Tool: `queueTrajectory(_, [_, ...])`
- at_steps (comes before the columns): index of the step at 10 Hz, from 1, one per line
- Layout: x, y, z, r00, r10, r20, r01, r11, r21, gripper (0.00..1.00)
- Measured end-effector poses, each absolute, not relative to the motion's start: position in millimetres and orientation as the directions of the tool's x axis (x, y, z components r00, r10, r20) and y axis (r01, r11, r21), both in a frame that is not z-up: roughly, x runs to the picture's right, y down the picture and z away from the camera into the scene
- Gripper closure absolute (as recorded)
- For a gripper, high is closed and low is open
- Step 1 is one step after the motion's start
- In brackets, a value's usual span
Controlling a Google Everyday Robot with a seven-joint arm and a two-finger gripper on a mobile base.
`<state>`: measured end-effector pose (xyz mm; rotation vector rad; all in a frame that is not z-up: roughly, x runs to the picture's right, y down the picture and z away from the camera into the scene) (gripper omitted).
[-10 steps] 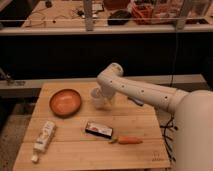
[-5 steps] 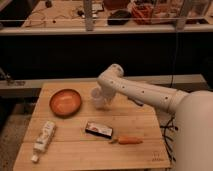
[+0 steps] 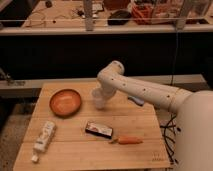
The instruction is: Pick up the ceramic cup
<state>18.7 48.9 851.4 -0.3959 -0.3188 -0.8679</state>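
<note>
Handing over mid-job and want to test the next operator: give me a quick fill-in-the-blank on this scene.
1. The gripper is at the ____, near the table's back edge.
2. The wide orange-brown dish left of the cup is a ____.
3. The carrot lies to the ____ of the dark packet.
4. The white bottle lies near the table's front-____ corner.

Missing words: cup; bowl; right; left
</note>
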Motion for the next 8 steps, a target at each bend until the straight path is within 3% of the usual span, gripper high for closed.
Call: queueTrajectory(8, [24, 28, 828, 0.593, -0.672, 0.444, 0.796, 0.571, -0.2, 0.97])
